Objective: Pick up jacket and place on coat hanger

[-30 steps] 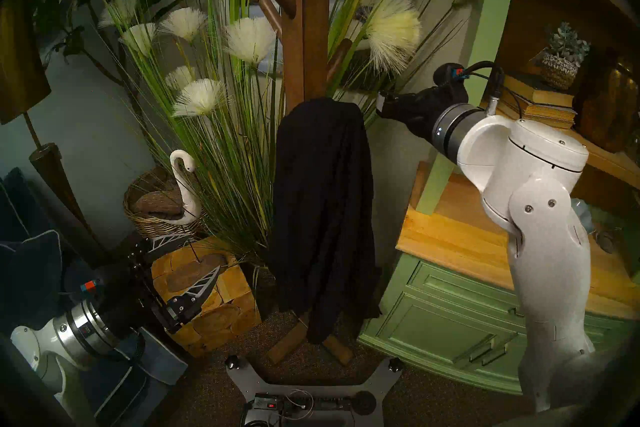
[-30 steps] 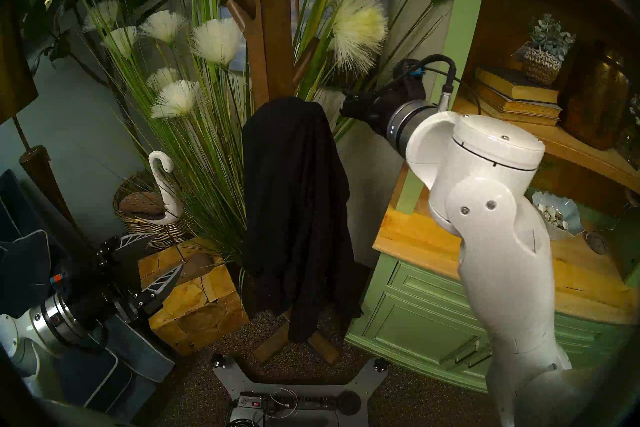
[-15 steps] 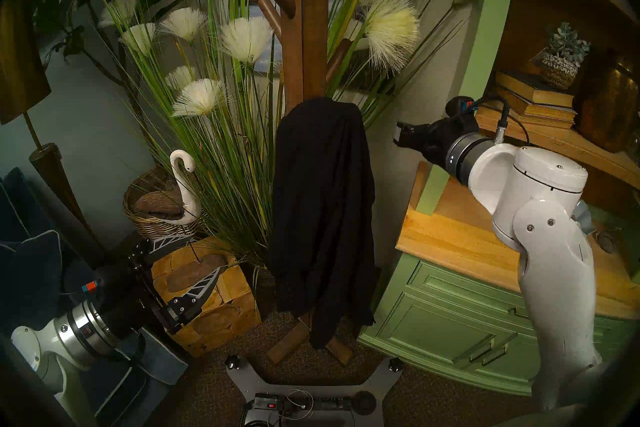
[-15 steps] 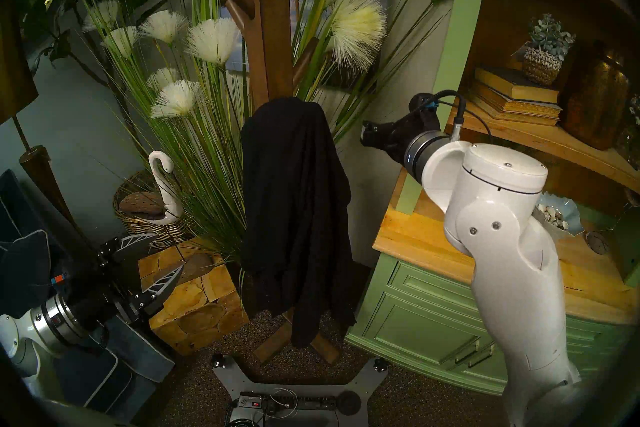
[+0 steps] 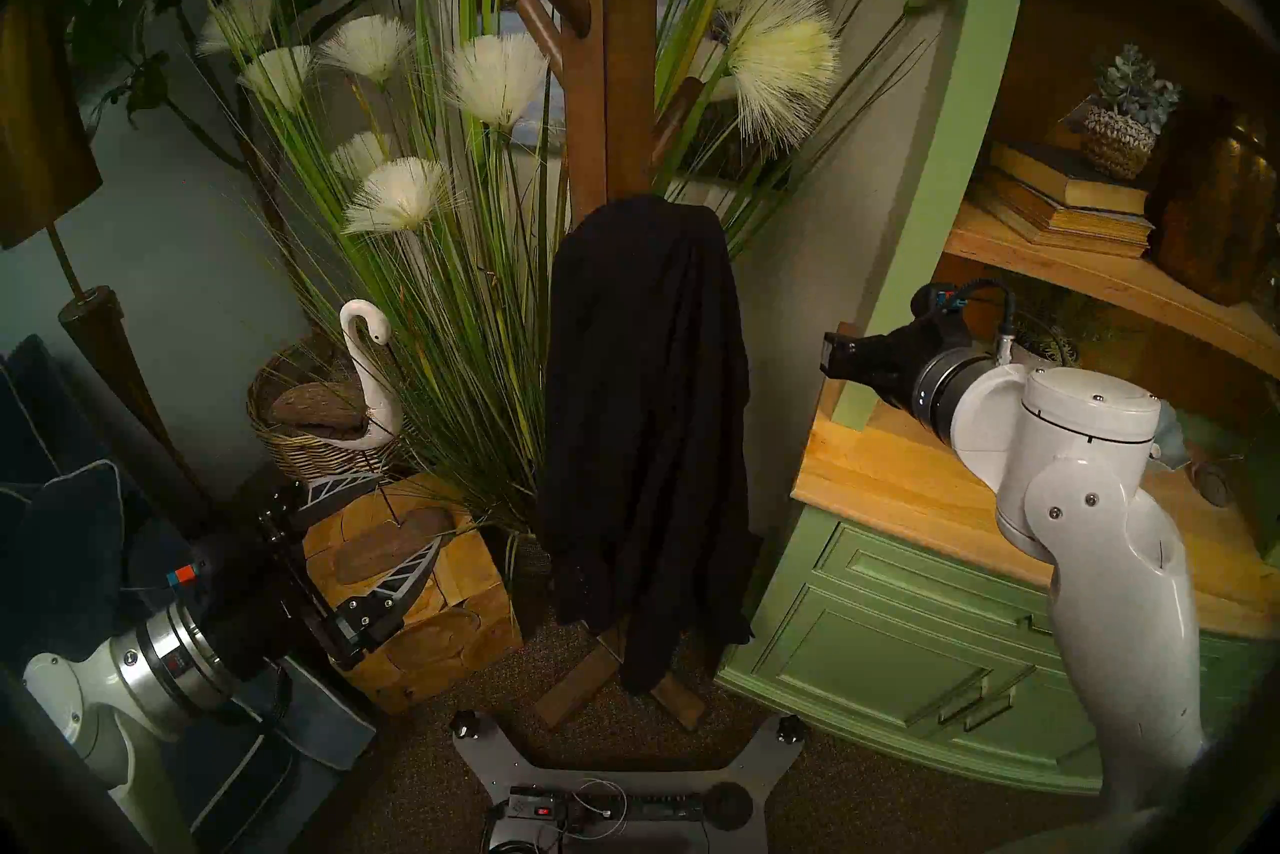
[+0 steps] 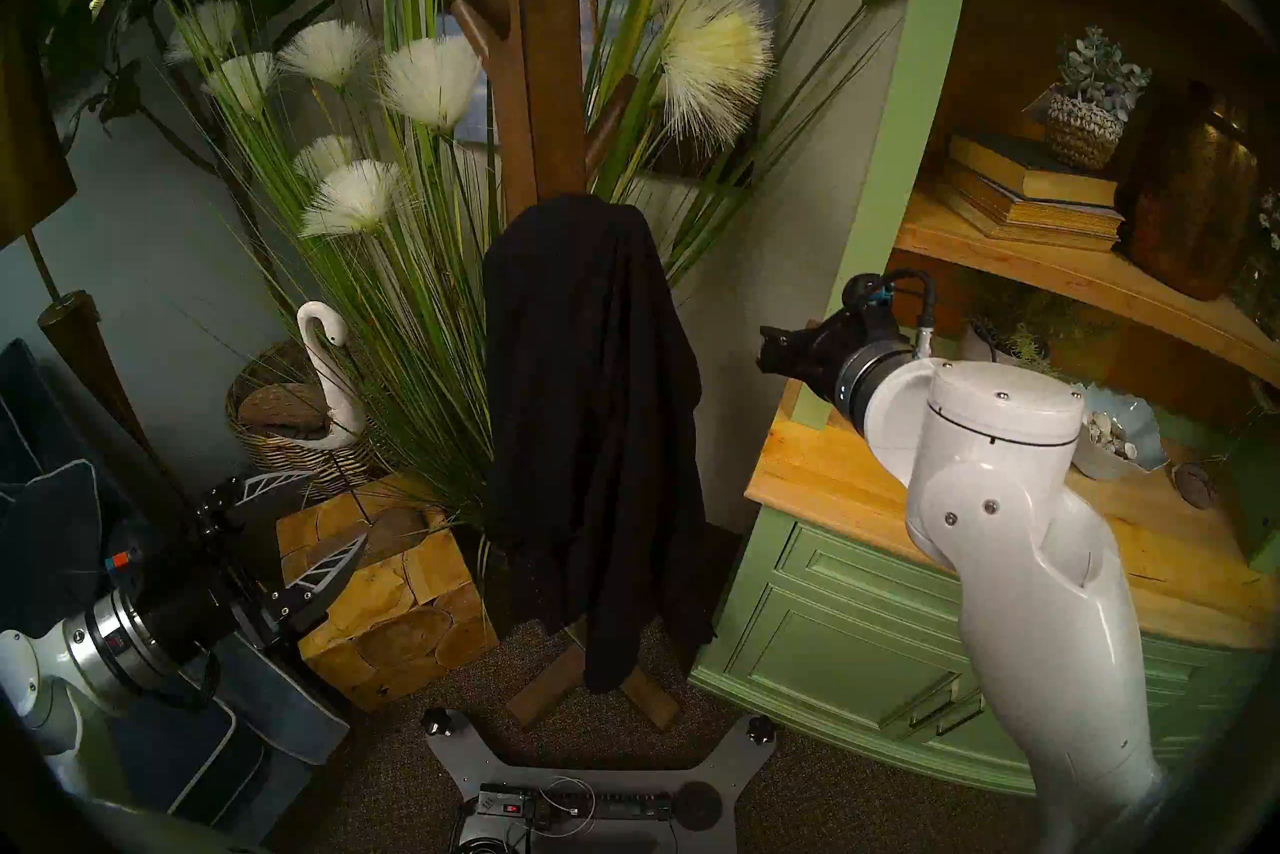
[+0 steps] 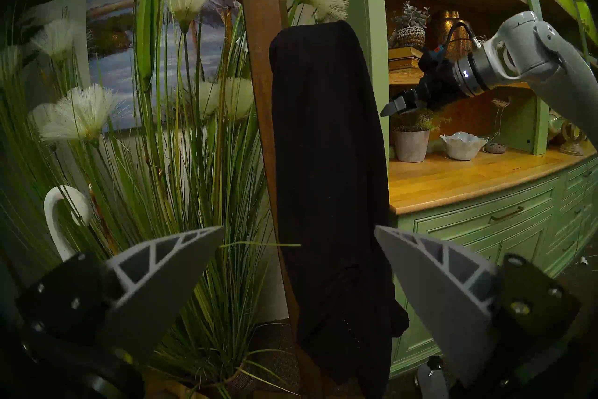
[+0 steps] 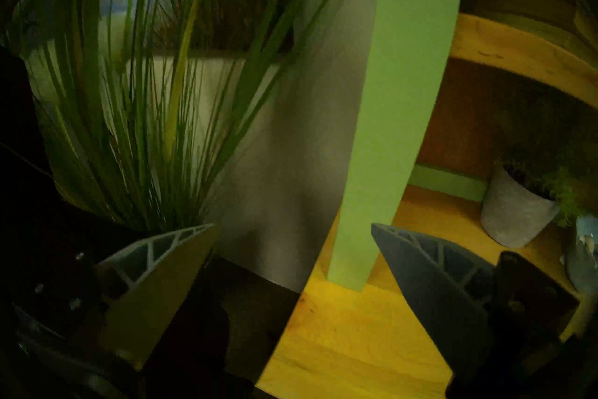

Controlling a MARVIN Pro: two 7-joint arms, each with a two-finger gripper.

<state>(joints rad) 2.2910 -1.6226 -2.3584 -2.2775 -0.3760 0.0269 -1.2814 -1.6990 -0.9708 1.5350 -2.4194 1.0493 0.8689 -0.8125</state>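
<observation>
The black jacket hangs limp from a low peg of the brown wooden coat hanger, covering the post's lower half down to the cross foot. No gripper touches it. My right gripper is open and empty, to the right of the jacket at mid height, beside the green cabinet post. My left gripper is low on the left, open and empty, pointing at the jacket from a distance.
A green cabinet with a wooden counter and shelves of books and pots stands close on the right. Tall grass with white tufts surrounds the stand. A wooden block stool, a basket with a swan and blue cushions are on the left.
My right arm has dropped and drawn back to the right, away from the top of the jacket, with its gripper still open. The jacket and the left arm have stayed put.
</observation>
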